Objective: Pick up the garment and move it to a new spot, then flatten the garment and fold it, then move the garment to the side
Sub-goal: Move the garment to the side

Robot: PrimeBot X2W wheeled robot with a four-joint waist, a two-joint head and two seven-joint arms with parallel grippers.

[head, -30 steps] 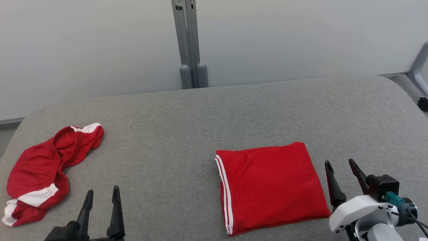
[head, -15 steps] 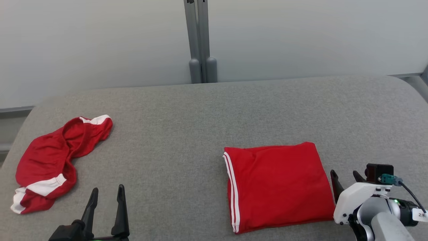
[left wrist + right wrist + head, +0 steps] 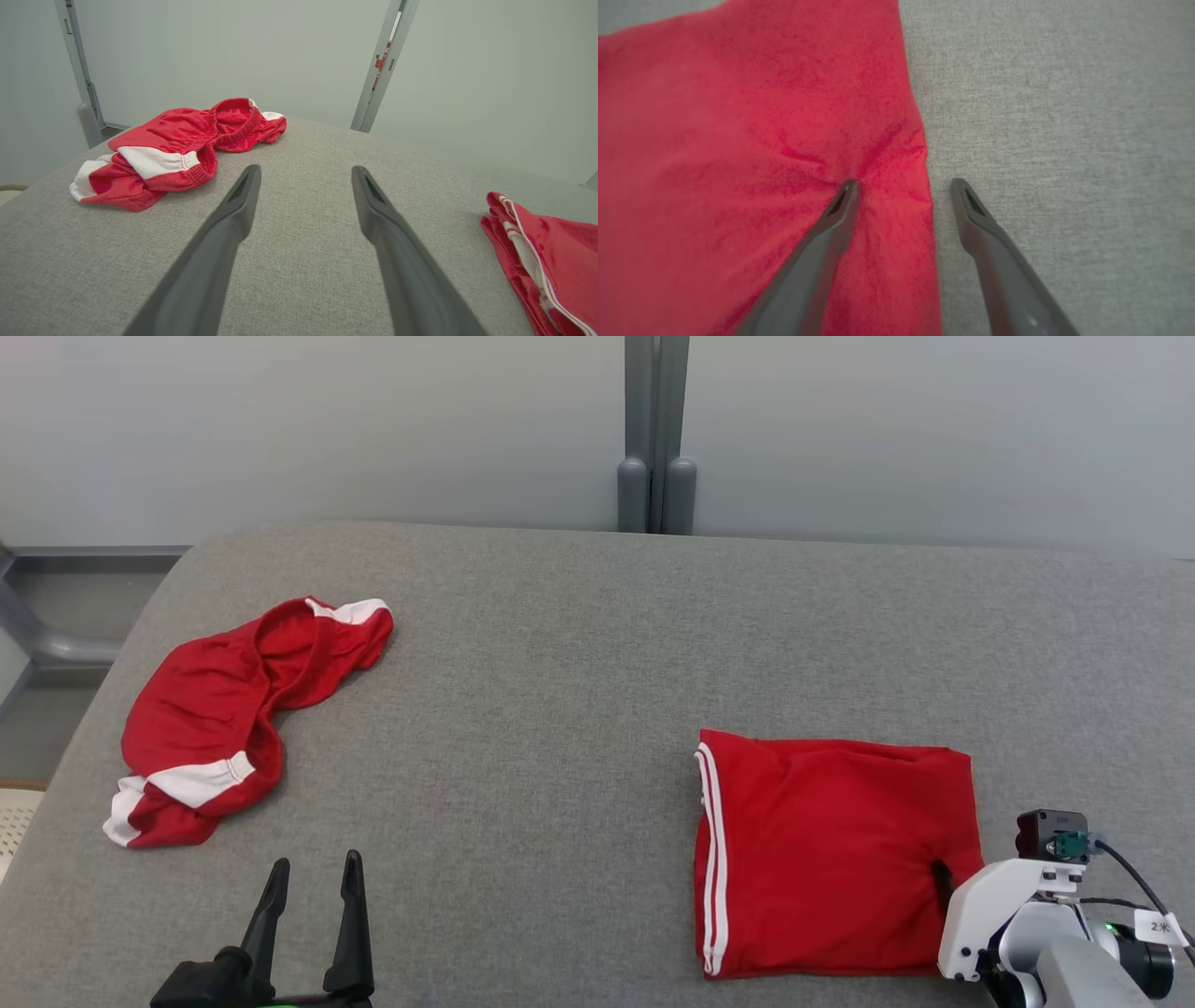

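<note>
Small white tag (image 3: pixel 1158 927) on black cable (image 3: pixel 1125 870) at right arm (image 3: pixel 990 905): reads "2", then one mark too small to read.

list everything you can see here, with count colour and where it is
folded garment: one, red with white stripes, table's right side
crumpled garment: one, red with white bands, table's left side
table: one, grey fabric top, under both garments
posts: two, grey, side by side behind the table's far edge
left gripper: one, dark fingers, open over bare table, front left
right gripper: one, dark fingers, open astride the folded garment's right edge, one finger denting the cloth
</note>
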